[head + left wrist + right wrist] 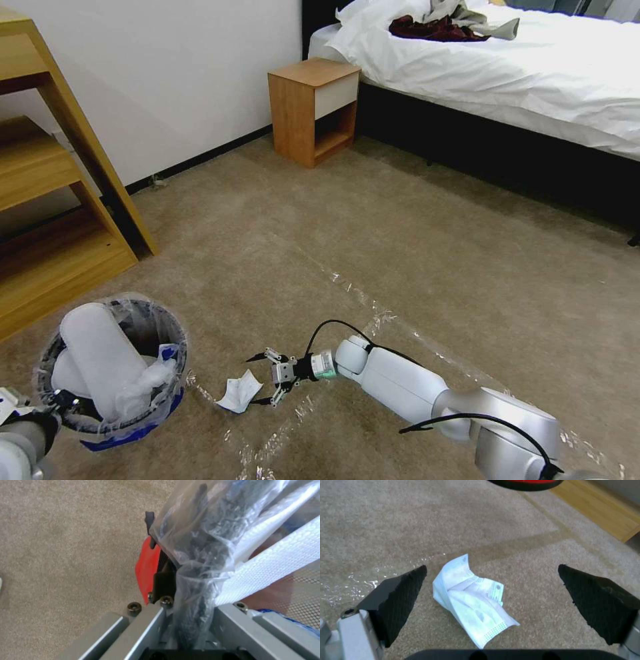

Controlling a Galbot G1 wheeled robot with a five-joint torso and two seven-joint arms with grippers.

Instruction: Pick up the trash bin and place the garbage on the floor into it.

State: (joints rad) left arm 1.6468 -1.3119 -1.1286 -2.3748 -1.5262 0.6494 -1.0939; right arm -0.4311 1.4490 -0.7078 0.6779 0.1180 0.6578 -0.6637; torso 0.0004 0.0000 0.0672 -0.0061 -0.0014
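Note:
The trash bin [175, 331], lined with a crinkly clear bag, hangs at lower left just above the floor [400, 233]. My left gripper [59, 402] is shut on its near rim. In the left wrist view the left gripper [176, 530] clamps the mesh wall [146, 567] and the bag. White slippers [100, 360] stand inside the bin. One piece of garbage, a crumpled white face mask [240, 393], lies on the carpet right of the bin. My right gripper [260, 380] is open, low, its black fingertips on either side of the mask [470, 597], apart from it.
A wooden shelf unit [47, 220] stands at left, close behind the bin. A wooden nightstand [313, 107] and a bed [533, 67] are at the back. Shiny tape lines [373, 313] cross the carpet. The bin's red underside [523, 483] hangs beyond the mask.

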